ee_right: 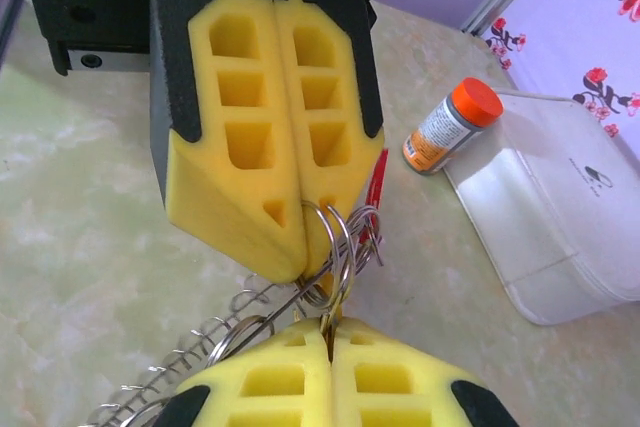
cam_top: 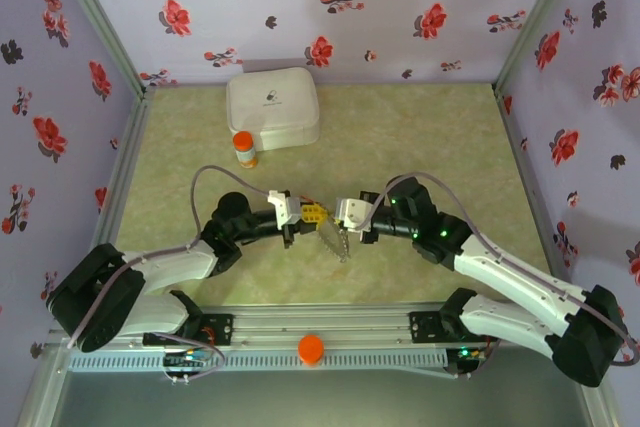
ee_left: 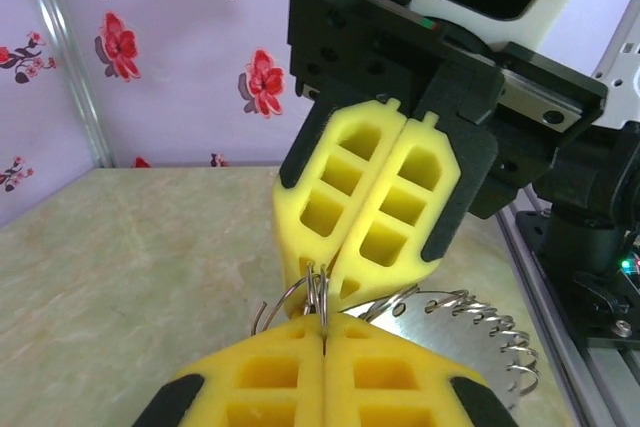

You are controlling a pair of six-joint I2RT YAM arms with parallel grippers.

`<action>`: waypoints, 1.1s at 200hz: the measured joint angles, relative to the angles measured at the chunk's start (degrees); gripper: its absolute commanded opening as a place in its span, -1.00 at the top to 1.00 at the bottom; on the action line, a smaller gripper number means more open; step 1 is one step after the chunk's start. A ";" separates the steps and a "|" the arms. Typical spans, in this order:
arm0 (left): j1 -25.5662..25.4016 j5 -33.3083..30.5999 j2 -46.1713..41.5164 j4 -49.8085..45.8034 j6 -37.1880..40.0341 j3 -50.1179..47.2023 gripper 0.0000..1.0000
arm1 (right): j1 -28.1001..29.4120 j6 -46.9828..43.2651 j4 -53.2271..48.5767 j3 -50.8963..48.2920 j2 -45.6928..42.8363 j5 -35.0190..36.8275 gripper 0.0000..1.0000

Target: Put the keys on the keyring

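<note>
Left gripper point(ee_left: 322, 327): fingers pressed flat together. Thin wire rings point(ee_left: 317, 292) rise straight out of the seam, so it looks to be pinching them.
Right gripper point(ee_right: 328, 337): fingers likewise closed with no gap. The same cluster of rings runs into its seam.
Meeting point: the two pairs of tips stand nose to nose, touching or nearly so. They are above the middle of the table point(cam_top: 180, 147), midway between its left and right edges and nearer the near edge than the far one.
Keyring point(cam_top: 340, 241): hangs slack from the rings, just under the tips, and trails toward the near edge. I cannot tell whether its low end rests on the table.
Keys: a red tag point(ee_right: 378, 185) shows beside the left fingers, close against the rings. The brassy key cannot be made out.
Relation that matters: the rings stand edge-on between the opposed tips. The keyring's long axis drops away from them, at right angles to the line from one gripper to the other.
Nearer arm: from above, the loop hangs slightly to the right gripper's side.
Next move, as a judgement: one gripper holds firm while the other works a key round the wire.
Risk: with both pinching so close together, a small twist could spring the rings free.
Bystanders: the bottle point(ee_right: 450, 127) and the white case point(ee_right: 560, 227) sit well apart, toward the far edge.
</note>
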 measured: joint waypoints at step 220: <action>-0.11 0.39 2.45 1.92 1.84 0.09 1.00 | -4.81 9.70 1.22 -3.93 -5.31 -8.22 0.43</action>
